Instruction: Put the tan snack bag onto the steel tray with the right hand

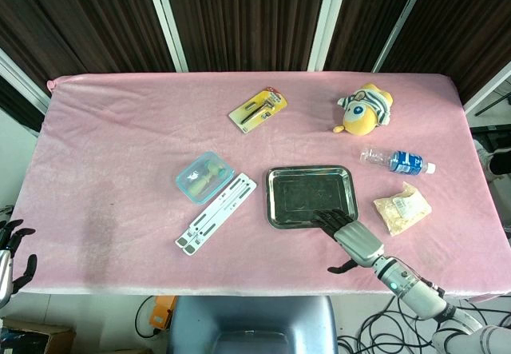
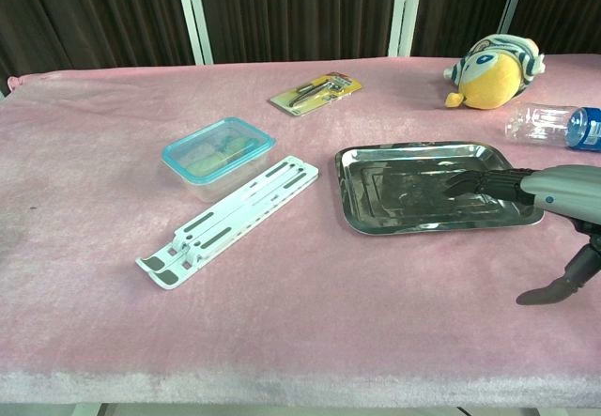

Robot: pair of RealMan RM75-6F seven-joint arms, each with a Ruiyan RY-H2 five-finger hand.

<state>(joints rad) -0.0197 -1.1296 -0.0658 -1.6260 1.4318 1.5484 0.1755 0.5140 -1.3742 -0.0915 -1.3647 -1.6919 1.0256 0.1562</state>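
Between steel tray [image 1: 275, 198] and tan snack bag [image 1: 402, 208] hovers right robot hand [image 1: 351, 238].

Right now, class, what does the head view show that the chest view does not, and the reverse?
Only the head view shows the tan snack bag, lying on the pink cloth right of the steel tray, and the left hand at the table's edge. The chest view adds nothing new. Both show the tray, the right hand with fingers over its near right corner, the plush toy and the bottle.

Dark curtains [image 1: 239, 18] with white frames [image 1: 166, 18] hang behind the pink-clothed table [image 1: 120, 130].
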